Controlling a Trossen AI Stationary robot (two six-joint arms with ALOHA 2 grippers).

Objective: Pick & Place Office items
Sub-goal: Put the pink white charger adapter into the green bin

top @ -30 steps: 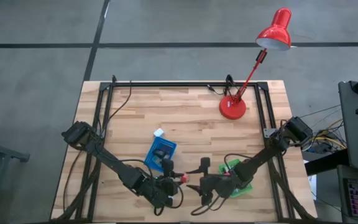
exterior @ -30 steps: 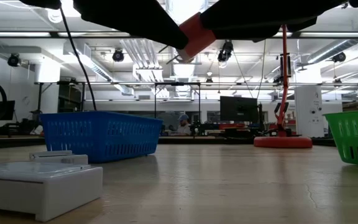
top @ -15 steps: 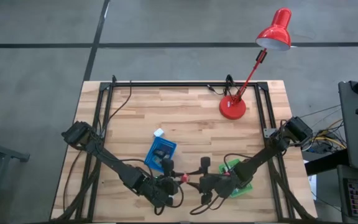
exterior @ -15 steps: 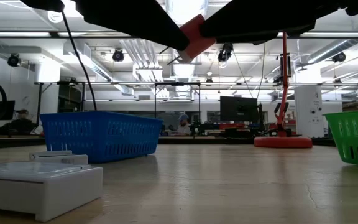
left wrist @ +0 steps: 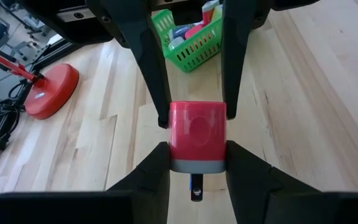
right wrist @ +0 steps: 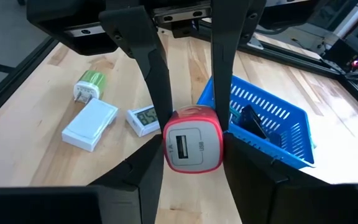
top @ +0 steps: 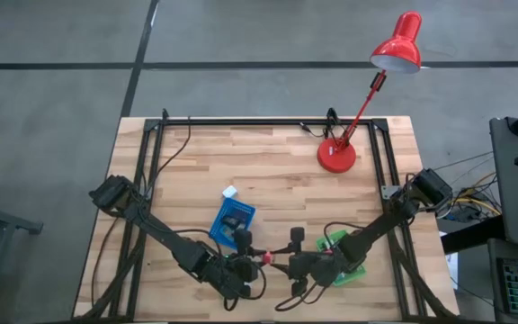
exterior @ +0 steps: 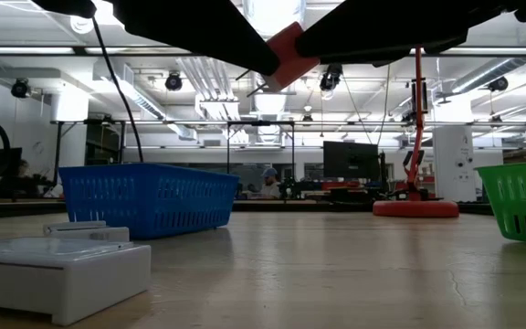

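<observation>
A: Why are both grippers on the red USB charger (right wrist: 192, 147)?

B: It looks like a handover. The left gripper (left wrist: 196, 167) clamps one end, the right gripper (right wrist: 191, 158) pinches the other, and the charger hangs in the air between the blue basket (top: 233, 219) and the green basket (top: 347, 261).

A: Who keeps it?

B: Probably the right arm, since the green basket just beyond the charger already holds small items. The left jaws must release first.

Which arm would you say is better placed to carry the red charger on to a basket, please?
Probably the right. Both the left gripper and right gripper are shut on the red charger, held above the table, and the green basket lies beside the right arm.
</observation>
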